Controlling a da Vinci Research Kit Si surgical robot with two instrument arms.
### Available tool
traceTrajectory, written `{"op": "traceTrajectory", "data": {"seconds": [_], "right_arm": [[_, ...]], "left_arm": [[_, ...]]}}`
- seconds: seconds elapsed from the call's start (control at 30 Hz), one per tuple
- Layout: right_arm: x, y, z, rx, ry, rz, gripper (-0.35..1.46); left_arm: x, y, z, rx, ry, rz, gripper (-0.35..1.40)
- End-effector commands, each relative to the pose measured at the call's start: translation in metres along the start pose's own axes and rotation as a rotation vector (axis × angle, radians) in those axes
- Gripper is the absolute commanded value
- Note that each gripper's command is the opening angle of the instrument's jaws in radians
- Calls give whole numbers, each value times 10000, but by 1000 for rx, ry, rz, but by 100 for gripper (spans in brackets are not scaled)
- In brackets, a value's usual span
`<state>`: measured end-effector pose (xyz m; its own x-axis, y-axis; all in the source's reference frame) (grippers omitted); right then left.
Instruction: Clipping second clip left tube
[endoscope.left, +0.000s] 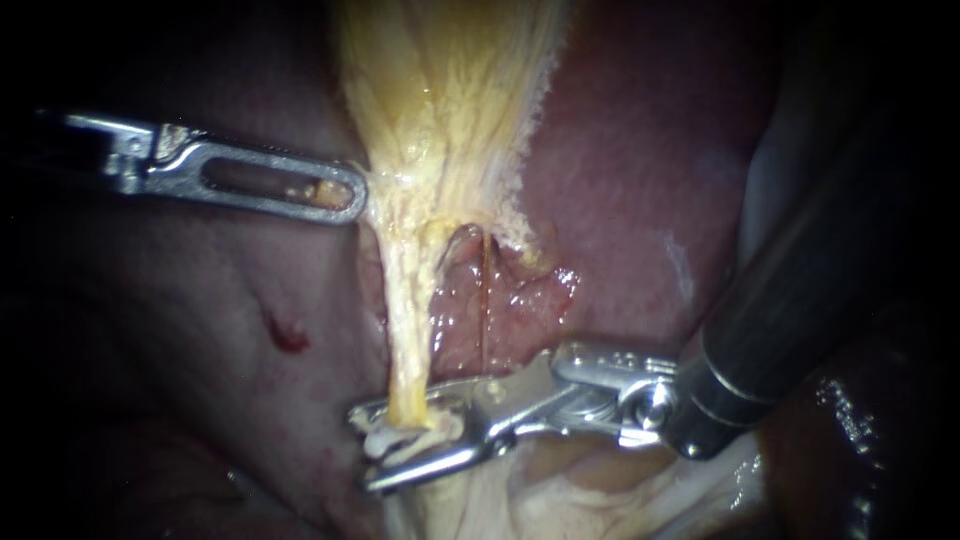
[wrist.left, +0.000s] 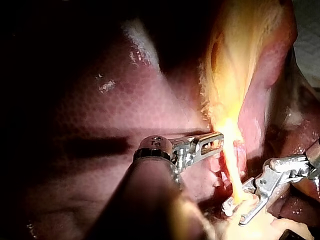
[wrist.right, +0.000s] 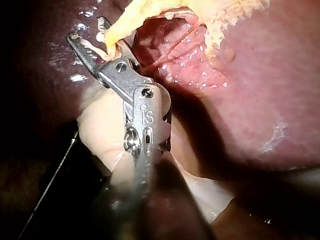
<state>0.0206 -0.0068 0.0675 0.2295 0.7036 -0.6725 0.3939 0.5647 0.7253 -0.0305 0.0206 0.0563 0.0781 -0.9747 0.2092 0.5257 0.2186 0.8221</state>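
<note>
The pale yellow gallbladder (endoscope.left: 450, 80) narrows downward into the thick yellow left tube (endoscope.left: 405, 330). My left instrument (endoscope.left: 355, 200) comes in from the left, its slotted jaws shut on the yellow tissue where the gallbladder narrows; the left wrist view shows the same hold by the left instrument (wrist.left: 220, 139). My right instrument (endoscope.left: 362, 450) reaches the tube's lower end. Its jaws stand apart with the tube and a white clip (endoscope.left: 390, 440) between them. In the right wrist view the tube (wrist.right: 117, 30) passes between the jaws of the right instrument (wrist.right: 87, 29).
A thin reddish strand (endoscope.left: 485, 300) runs just right of the left tube over raw pink tissue (endoscope.left: 530, 300). Dark red liver (endoscope.left: 640, 150) surrounds the site, with a small blood spot (endoscope.left: 285, 335) at the left. Pale tissue (endoscope.left: 560, 490) lies under the right instrument.
</note>
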Motion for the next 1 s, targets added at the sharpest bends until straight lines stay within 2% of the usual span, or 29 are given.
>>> {"op": "traceTrajectory", "data": {"seconds": [0.03, 0.17, 1.0], "right_arm": [[0, 0, -1, 0, 0, 0, 3], [0, 2, -2, 0, 0, 0, -35], [-2, 6, -7, 2, 4, 17, -35]], "left_arm": [[0, 0, 0, 0, 0, 0, -35], [0, 0, 0, 0, 0, 0, -35], [-1, 1, 1, 0, 0, 0, -35]]}}
